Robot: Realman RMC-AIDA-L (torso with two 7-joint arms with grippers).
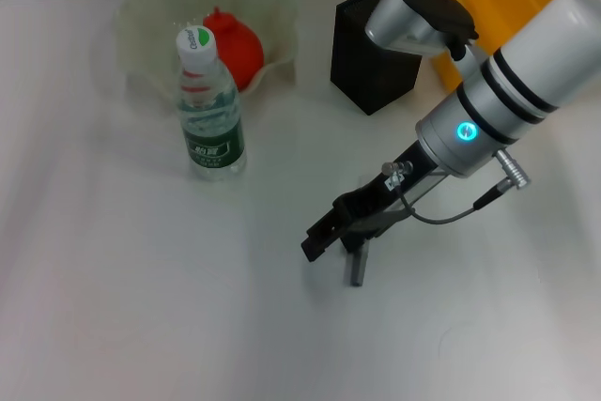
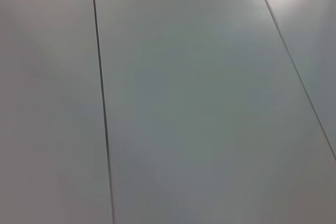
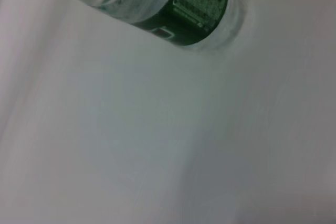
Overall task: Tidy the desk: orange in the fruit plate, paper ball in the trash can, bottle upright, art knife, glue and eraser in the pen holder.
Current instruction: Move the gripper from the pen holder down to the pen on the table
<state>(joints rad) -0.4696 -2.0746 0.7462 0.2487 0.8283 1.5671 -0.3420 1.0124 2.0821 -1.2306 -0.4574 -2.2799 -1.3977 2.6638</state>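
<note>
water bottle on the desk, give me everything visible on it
The water bottle is clear plastic with a white screw cap, a red-and-white band under the neck and a dark green label around the lower body. It stands upright on the white desk, just in front of the translucent fruit plate that holds the orange. Only the desk touches it. The right claw is low over the desk, apart from it on the pen holder's side. The right wrist view shows the label end.
</note>
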